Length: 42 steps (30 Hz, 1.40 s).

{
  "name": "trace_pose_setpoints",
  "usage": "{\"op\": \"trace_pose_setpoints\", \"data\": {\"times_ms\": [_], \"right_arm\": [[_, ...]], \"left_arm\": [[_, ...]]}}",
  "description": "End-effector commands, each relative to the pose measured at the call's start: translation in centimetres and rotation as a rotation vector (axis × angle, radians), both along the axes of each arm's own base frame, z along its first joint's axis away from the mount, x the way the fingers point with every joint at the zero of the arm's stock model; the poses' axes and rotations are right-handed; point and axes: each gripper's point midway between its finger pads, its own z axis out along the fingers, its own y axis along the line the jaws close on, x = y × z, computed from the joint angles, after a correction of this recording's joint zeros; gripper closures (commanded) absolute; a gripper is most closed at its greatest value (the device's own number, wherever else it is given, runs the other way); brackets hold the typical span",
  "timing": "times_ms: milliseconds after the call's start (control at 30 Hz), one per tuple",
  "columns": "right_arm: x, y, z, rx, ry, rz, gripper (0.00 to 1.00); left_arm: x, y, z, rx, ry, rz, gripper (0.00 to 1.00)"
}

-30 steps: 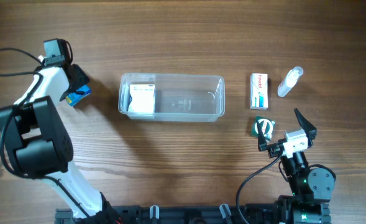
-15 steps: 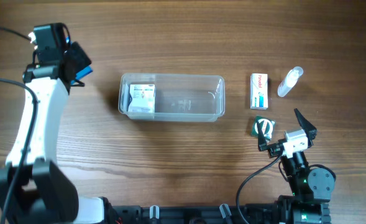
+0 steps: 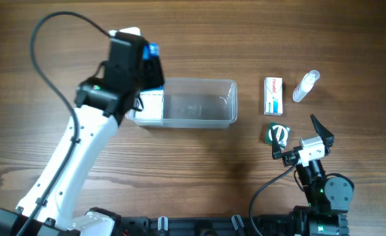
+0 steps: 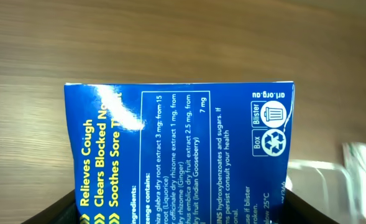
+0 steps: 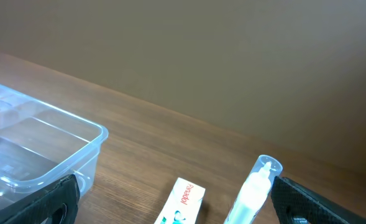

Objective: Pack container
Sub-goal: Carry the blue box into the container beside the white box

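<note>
The clear container (image 3: 206,119) lies mid-table with a white box (image 3: 151,108) in its left end. It also shows in the right wrist view (image 5: 40,155). My left gripper (image 3: 148,65) is shut on a blue box (image 4: 179,149) with yellow and white print, held above the container's left end. A sliver of that blue box (image 3: 154,50) shows overhead. My right gripper (image 3: 301,141) is open and empty, low at the right, with its fingers at the edges of the right wrist view (image 5: 176,208).
A white Panadol box (image 3: 273,96) and a small clear bottle (image 3: 305,86) lie right of the container; both show in the right wrist view, the box (image 5: 181,202) and the bottle (image 5: 255,186). A small green-and-white item (image 3: 276,133) sits by my right gripper.
My left arm has swung from the far left to over the container's left end, carrying the blue box. The right arm has not moved.
</note>
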Motion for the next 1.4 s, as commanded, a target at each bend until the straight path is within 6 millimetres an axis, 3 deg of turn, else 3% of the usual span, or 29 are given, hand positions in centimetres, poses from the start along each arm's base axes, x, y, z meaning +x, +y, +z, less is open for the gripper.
{"op": "trace_pose_setpoints", "data": {"times_ms": [0,133,433,1133,1367], "right_arm": [[-0.1,0.2,0.2,-0.010,-0.011,0.013,0.00],[-0.1,0.2,0.2,-0.010,-0.010,0.013,0.00],[-0.1,0.2,0.2,-0.010,-0.010,0.013,0.00],[-0.1,0.2,0.2,-0.010,-0.010,0.013,0.00],[-0.1,0.2,0.2,-0.010,-0.010,0.013,0.01]], "left_arm": [[-1.3,-2.9,-1.8,-0.011,0.068,-0.038,0.31],[-1.9,-5.7,-5.8,0.041,0.164,-0.103,0.34],[-1.6,-5.8,-11.0,0.090,0.285,-0.086,0.33],[-1.8,-5.8,-15.9,0.143,0.391,-0.082,0.33],[-1.5,-5.9,-16.0,0.140,0.384,-0.082,0.34]]}}
